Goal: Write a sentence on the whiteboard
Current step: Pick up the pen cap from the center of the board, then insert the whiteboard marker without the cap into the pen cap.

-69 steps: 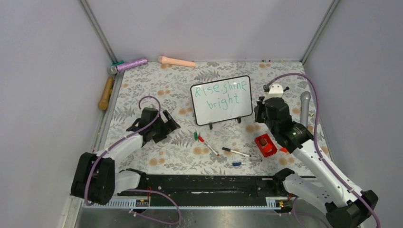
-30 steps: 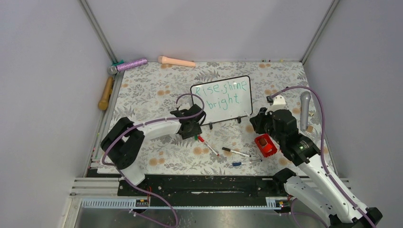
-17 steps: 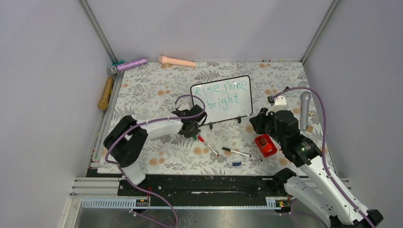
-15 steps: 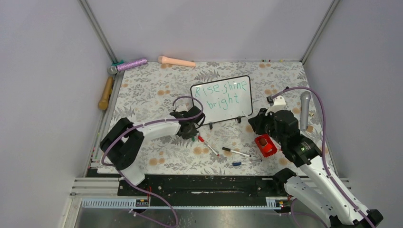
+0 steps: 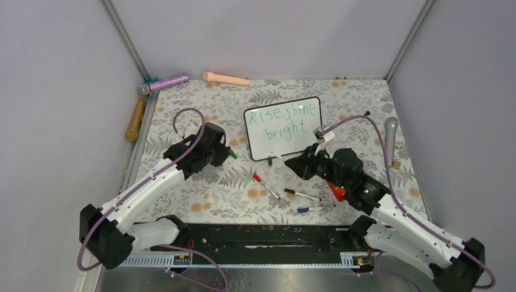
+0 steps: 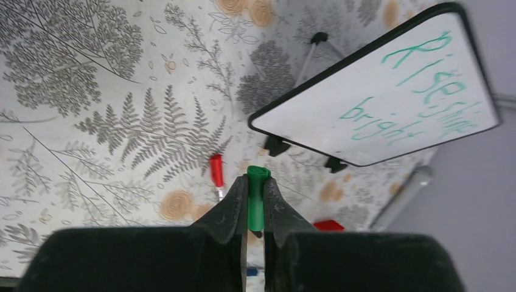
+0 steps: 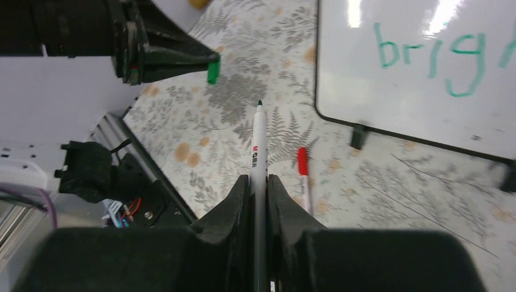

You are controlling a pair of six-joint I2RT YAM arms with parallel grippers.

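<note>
Writing looks done. The whiteboard stands on its feet at 12 o'clock from table centre, and the sentence reads "Rise, shine bright" in green over two lines.

Step in hand, as I read it, is recapping.
- The left gripper is clamped on a green cap and sits at about 9 o'clock of the board's lower-left corner.
- The right gripper is pinched on a pen, bare tip out. It sits at 6 o'clock of the board, just below the bottom edge, with the pen aimed toward the left gripper.
- In the right wrist view the cap is at 11 o'clock from the pen tip. They are near but clearly apart, and the axes aren't lined up.
- The tip looks dark, possibly green, but it's too small to be sure it matches the cap.

For the next move:
- Bring the cap mouth square onto the tip.
- Line both up on one axis, then push straight in.
- Any off-axis push risks the pen slipping in the grip or ink smearing on the cap.

A loose red pen lies below, out of the path.
</note>
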